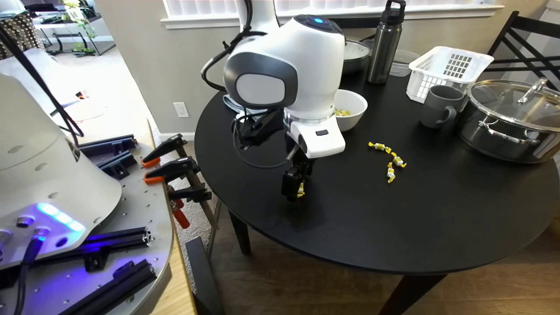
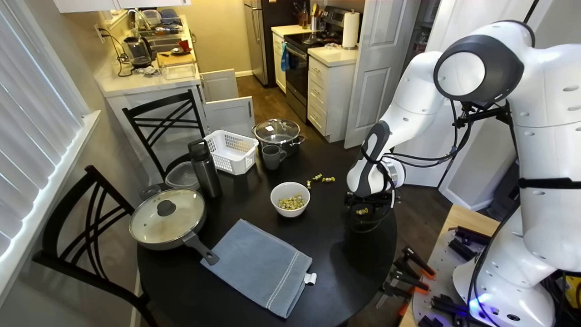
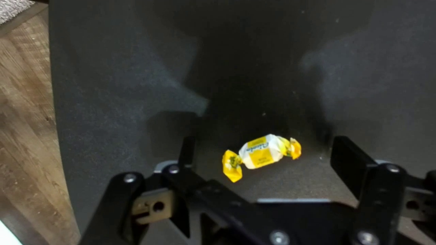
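The pincer [image 3: 264, 150] stood spread; a yellow-and-white candy [image 3: 261, 152] showed between its fingers [image 3: 351, 166] on the black counter [image 3: 105, 102], lying lengthwise toward them, so turning to pinch its middle crosswise seemed surer.
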You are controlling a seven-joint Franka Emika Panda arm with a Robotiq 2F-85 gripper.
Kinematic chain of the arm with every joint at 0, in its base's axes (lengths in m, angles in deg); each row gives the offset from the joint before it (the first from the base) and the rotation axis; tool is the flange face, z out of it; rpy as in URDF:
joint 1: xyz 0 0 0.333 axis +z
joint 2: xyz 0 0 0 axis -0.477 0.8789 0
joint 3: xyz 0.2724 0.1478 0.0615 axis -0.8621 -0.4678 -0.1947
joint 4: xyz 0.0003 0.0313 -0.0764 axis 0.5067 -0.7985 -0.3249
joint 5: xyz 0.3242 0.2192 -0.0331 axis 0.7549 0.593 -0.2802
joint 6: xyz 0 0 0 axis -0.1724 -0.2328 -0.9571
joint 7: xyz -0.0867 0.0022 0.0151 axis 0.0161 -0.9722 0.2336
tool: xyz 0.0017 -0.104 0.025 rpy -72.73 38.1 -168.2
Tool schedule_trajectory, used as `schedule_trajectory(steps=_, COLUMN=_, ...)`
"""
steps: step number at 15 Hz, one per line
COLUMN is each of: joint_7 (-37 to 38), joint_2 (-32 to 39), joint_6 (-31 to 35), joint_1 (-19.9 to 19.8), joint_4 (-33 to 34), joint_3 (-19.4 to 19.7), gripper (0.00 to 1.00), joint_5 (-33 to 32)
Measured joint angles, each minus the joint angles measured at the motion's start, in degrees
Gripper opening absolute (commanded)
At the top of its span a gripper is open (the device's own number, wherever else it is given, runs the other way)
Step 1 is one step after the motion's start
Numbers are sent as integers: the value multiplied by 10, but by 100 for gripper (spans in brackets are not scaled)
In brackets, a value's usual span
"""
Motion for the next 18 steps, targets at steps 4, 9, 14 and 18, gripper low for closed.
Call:
schedule_trajectory(steps=4, joint_7=0, joint_2=8, joint_6=5, joint_1=-8, joint_4=2, joint_3=-4, gripper=61, joint_5=1)
schedule_trajectory(steps=9, joint_7=0, joint_2=3, joint_6=7, joint_1=-13, joint_4=4, joint_3=-5, gripper=29, joint_5=1)
schedule_trajectory(steps=14, joint_7=0, joint_2=1, joint_6=7, joint_1=-13, joint_4=8, joint_3=-11, gripper=1, joint_5=1)
schedule_trajectory(steps=18, joint_7=0, joint_2=1, joint_6=7, joint_1=-13, joint_4=15, joint_3=-19, gripper=2, joint_5=1)
